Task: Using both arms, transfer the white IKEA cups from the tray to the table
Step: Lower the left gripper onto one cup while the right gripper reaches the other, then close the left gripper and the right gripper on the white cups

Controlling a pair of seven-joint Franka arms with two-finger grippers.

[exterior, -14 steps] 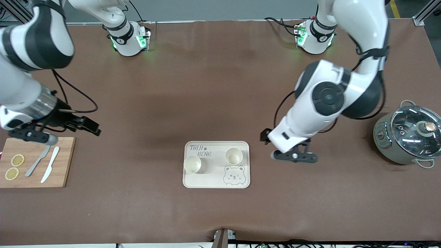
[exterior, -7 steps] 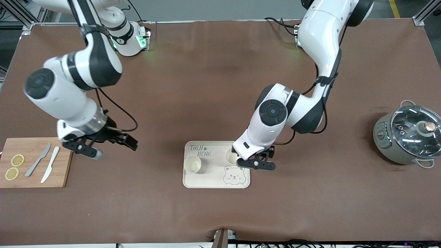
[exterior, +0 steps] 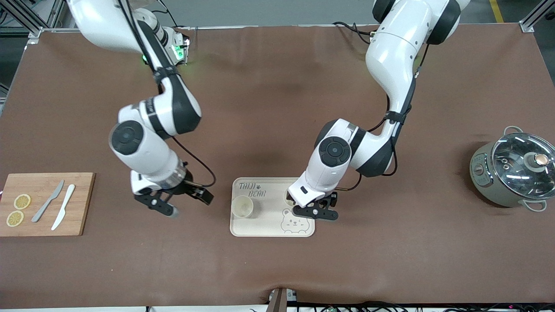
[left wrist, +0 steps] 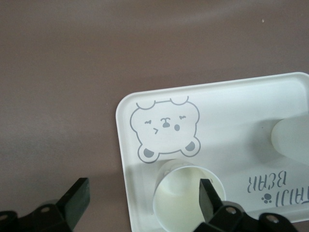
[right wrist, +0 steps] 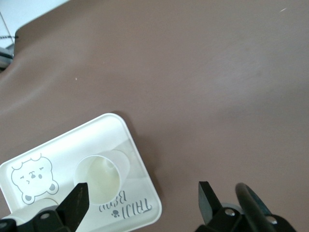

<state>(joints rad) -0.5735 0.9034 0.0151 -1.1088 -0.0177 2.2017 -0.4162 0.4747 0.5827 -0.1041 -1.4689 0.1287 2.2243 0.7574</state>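
Note:
Two white IKEA cups stand upright on the bear-printed tray point(exterior: 269, 226). One cup point(exterior: 242, 206) is toward the right arm's end. The other cup point(exterior: 289, 196) is partly hidden under my left gripper point(exterior: 313, 208). In the left wrist view that gripper point(left wrist: 142, 200) is open. One finger point(left wrist: 208, 197) is over the rim of that cup point(left wrist: 181, 200) and the other finger is over the table off the tray's point(left wrist: 227, 111) edge. My right gripper point(exterior: 167, 203) is open over the table beside the tray. Its wrist view shows a cup point(right wrist: 99, 179) on the tray point(right wrist: 58, 145), off to one side of the gripper point(right wrist: 142, 200).
A wooden cutting board point(exterior: 78, 203) with two lemon slices and two knives lies at the right arm's end. A grey pot with a glass lid point(exterior: 514, 169) stands at the left arm's end. The brown table point(exterior: 277, 108) spreads around the tray.
Both arms swung in toward the tray. The left gripper went from beside the tray to over one cup. The right gripper went from over the cutting board to beside the tray.

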